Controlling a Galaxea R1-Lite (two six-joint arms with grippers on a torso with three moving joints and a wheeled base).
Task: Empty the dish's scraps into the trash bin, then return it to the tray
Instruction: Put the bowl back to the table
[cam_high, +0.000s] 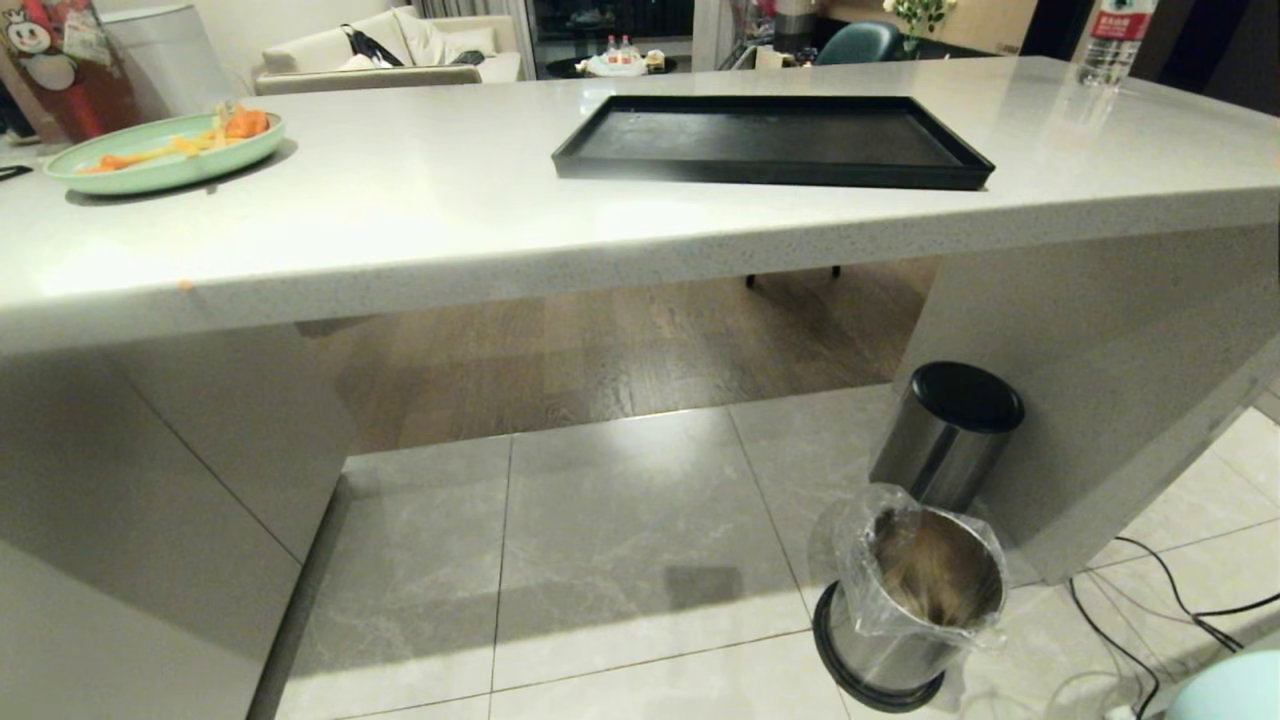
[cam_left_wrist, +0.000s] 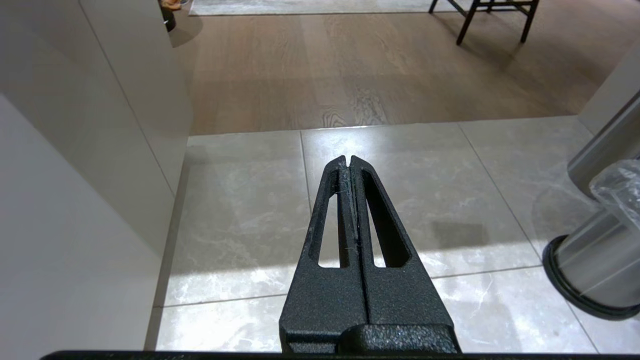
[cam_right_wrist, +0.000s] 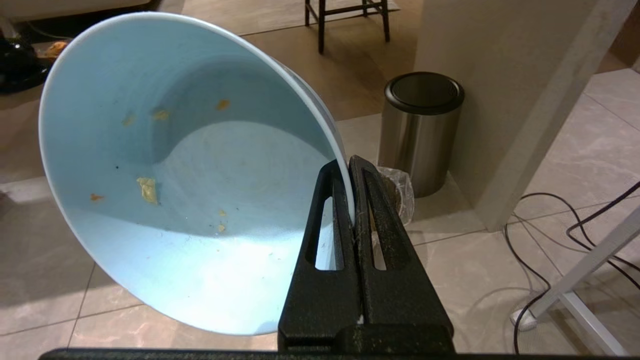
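We see our right pincer (cam_right_wrist: 350, 162) clenched on the rim of the light-blue bowl (cam_right_wrist: 190, 175), one finger inside the wall and one outside, so the bowl hangs tilted on its side with its opening turned toward the wrist camera. Inside it only a few small yellow and orange crumbs (cam_right_wrist: 147, 189) cling to the smooth wall; the bulk of the scraps is not in it. In the head view a sliver of the same bowl (cam_high: 1225, 690) shows at the lower right corner, near the open steel trash bin (cam_high: 915, 600), which stands on the tiled floor (cam_high: 620, 540) with a clear plastic bag folded over its rim and a black ring at its base. Just behind that bin stands a second steel bin with a black lid (cam_high: 950, 430), close against the leg of the worktop (cam_high: 420, 210). On the worktop the black rectangular tray (cam_high: 770, 140) lies flat and holds nothing, and well apart from it, toward the left end, sits a pale-green plate (cam_high: 160, 155) carrying orange and yellow food pieces. A water bottle (cam_high: 1115, 40) stands at the far right edge. Our left pincer (cam_left_wrist: 347, 160) hangs low over the tiles, clenched with nothing between its fingers, and the lined bin stands off to its side.
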